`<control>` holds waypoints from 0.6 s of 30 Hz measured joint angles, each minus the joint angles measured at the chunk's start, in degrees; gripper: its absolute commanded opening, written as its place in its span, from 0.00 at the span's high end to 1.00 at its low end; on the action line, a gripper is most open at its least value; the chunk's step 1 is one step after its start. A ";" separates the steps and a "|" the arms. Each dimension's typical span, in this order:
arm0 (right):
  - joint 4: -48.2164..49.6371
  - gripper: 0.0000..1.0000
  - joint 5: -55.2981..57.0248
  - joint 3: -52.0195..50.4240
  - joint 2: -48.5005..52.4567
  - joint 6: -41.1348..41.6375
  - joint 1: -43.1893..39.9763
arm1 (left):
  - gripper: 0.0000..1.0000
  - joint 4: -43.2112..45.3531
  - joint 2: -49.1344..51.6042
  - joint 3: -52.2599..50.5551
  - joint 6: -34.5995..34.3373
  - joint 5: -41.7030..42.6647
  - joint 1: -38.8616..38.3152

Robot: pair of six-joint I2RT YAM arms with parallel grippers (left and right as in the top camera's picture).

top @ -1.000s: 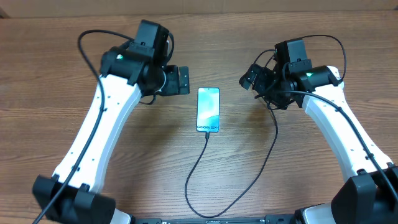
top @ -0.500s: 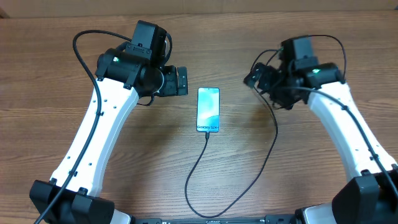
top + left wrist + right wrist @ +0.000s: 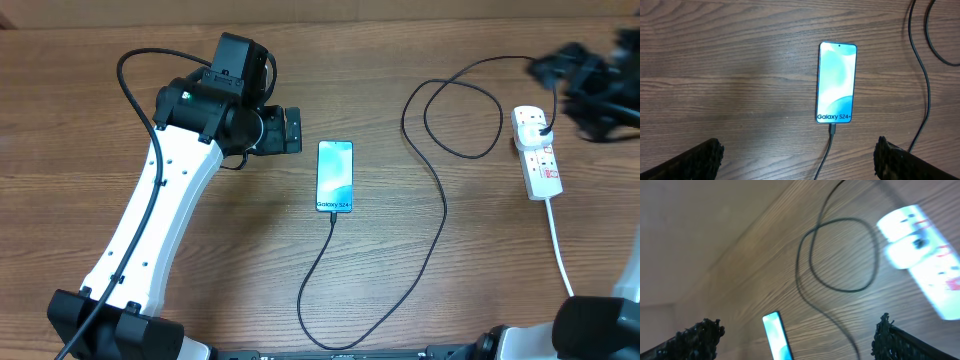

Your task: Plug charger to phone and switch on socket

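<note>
**Phone end connected; power strip switch outstanding, right arm better placed**

Nearest the robot, the charger cable (image 3: pixel 443 215) lies slack on the table (image 3: pixel 240 260), then runs up to the bottom edge of the phone (image 3: pixel 335 177). The phone lies flat at centre with its screen lit, its long axis running near to far.

The left gripper (image 3: pixel 290 130) hovers just beyond and left of the phone. Its fingers (image 3: pixel 702 157) are spread wide and hold nothing.

Further off on the right, the cable coils into a loop and ends at a plug (image 3: pixel 532 121) seated in the far end of the power strip (image 3: pixel 541 160). The strip's long axis also runs near to far, slightly tilted. The right gripper (image 3: pixel 560 72) hangs just beyond that far end, clear of it.

The coming move, pressing the switch, appears to fall to the right arm. The strip lies close on its near side and well apart from the left arm.

The left wrist and overhead views both show the connector (image 3: pixel 832 130) entering the phone. The overhead view alone shows the plug's seating. The right wrist view is blurred, but it shows that gripper's fingers (image 3: pixel 697 337) parted and empty. The switch position cannot be read in any view.
</note>
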 measured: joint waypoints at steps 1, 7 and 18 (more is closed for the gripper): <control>-0.46 0.00 -1.70 0.20 0.17 -1.60 -3.17 | 0.00 0.00 0.00 0.00 0.00 -0.02 0.00; -1.01 0.00 -6.60 0.87 6.75 -8.24 -12.96 | 0.00 0.00 0.00 0.00 0.00 0.00 0.00; 5.44 0.00 -1.60 0.85 20.02 -14.86 -12.59 | 0.00 0.00 0.00 0.00 0.00 -0.02 0.00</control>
